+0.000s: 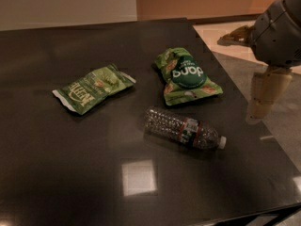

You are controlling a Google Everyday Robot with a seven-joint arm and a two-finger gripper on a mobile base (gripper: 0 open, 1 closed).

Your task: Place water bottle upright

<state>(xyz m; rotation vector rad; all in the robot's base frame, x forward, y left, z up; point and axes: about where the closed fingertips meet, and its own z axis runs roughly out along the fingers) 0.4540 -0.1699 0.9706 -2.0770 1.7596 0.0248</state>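
Small clear ribbed plastic water bottle (183, 128) lies on its side on the dark glossy worktop (70, 173), right of centre and nearer the front edge. Its white cap points at the right edge, and the red-white-dark label band sits near the cap end. It is not upright.

Beige claw (260, 112) under a grey arm housing (277, 32) hangs by the right edge, seemingly just outside it, well apart from the bottle and holding nothing. Released or clenched: released.

Green snack bag with a dark round logo (188, 76) lies just behind the bottle. Light green crinkled snack bag (94, 87) lies left of centre.
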